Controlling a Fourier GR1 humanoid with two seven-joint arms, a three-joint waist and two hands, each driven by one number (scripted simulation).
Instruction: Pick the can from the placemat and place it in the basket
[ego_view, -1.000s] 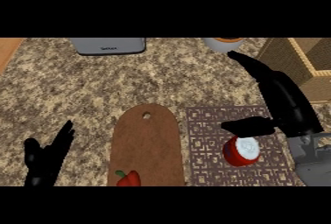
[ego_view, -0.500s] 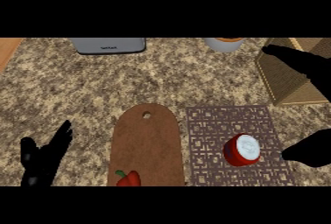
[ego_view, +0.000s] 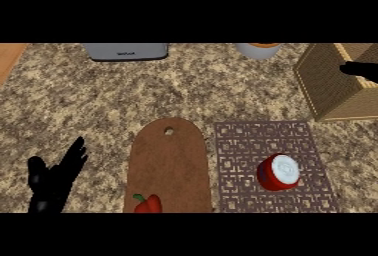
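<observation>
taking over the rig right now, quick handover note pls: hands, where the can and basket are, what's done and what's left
Left hand: open, resting at the lower left edge, holding nothing.
Right hand: only a dark tip shows at the right edge, over the basket; fingers can't be judged.
Can: on the placemat, lower right part, untouched by either hand.
Basket: upper right of the counter.
Done: nothing; can not picked.
Left: grasp can, carry it to the basket, release inside.

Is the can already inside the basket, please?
No, the can lies on the placemat, apart from the basket.
</observation>
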